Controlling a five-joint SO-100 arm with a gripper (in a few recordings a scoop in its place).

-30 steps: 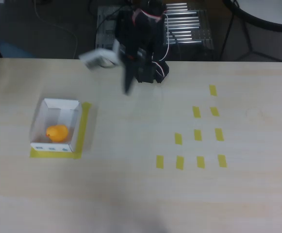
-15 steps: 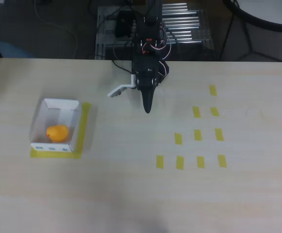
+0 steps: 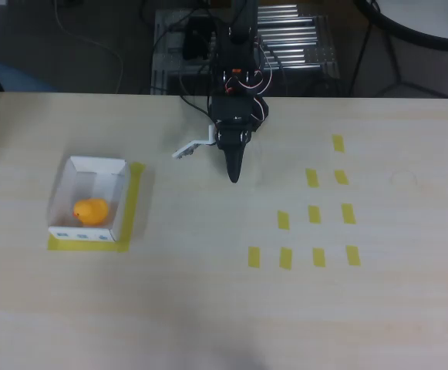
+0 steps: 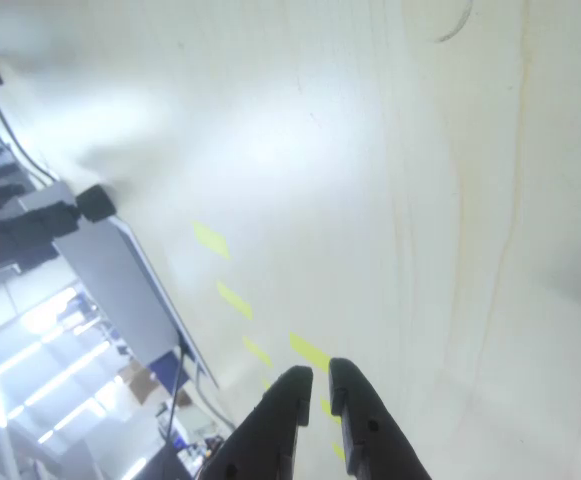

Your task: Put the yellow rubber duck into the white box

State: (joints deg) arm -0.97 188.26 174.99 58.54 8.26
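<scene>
I see the yellow rubber duck (image 3: 92, 210) sitting inside the white box (image 3: 120, 194), left side of the table (image 3: 208, 308) in the overhead view. Small blue-green marks on the box's near wall, too small to read. My gripper (image 3: 234, 176) hangs near the arm's base, well apart from the box; fingertips (image 4: 292, 383) nearly pressed together, holding nothing. Yellow tape strips (image 3: 314, 214) lie to the right.

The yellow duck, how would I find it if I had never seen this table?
Look at the left part of the light wooden table in the overhead view, where a white box sits on a patch of yellow tape. The yellow rubber duck lies inside that box. It is small, round and orange-yellow, while the tape pieces are flat.
</scene>
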